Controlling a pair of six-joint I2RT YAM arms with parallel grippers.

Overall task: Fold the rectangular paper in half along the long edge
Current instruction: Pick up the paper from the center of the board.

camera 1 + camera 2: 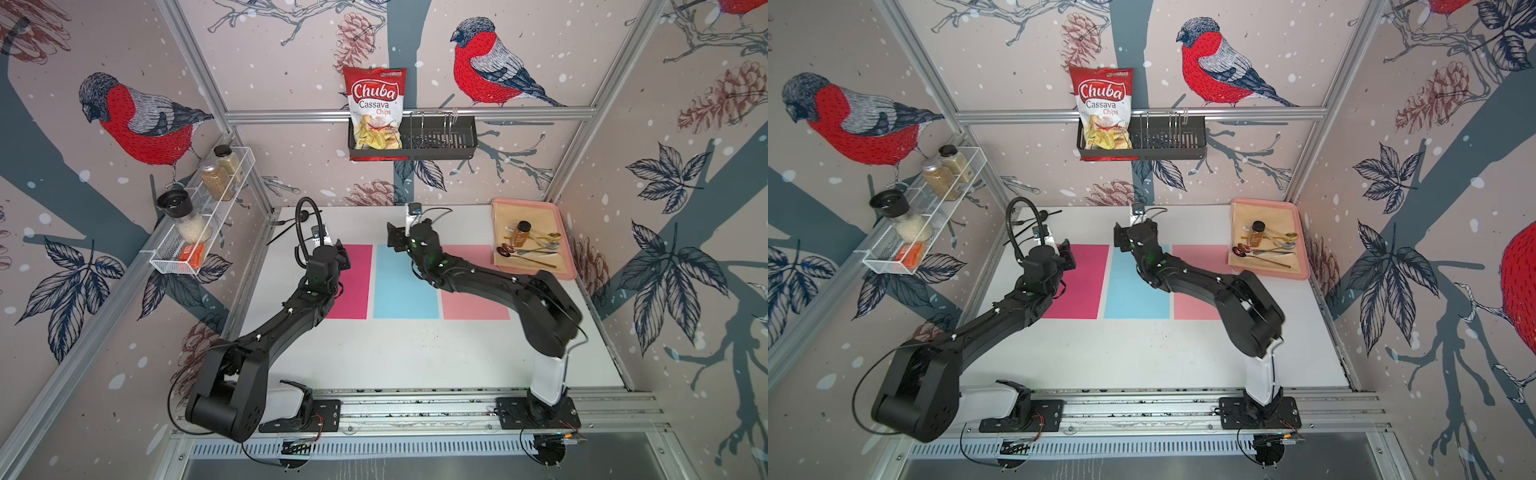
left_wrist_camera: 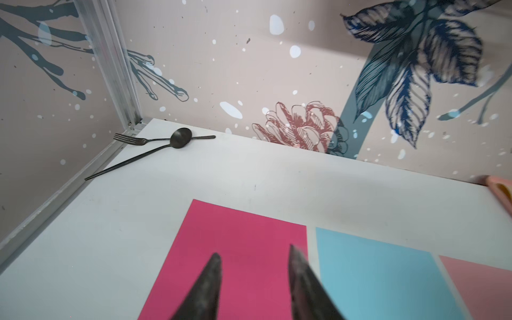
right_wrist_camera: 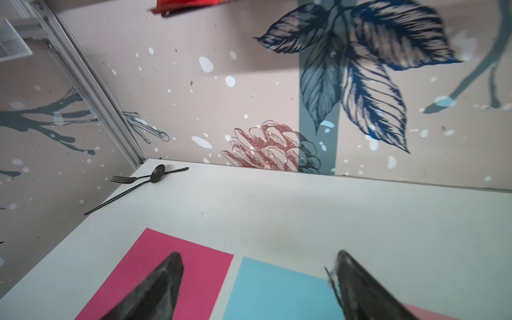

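Partly arm-covered magenta paper (image 1: 359,291), pink paper (image 1: 473,305), blue paper (image 1: 405,291)

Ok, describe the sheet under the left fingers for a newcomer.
Three sheets lie in a row on the white table. The magenta sheet is the end one on the robot's left. It alone is vivid; the light blue sheet and pale pink sheet are pastel.
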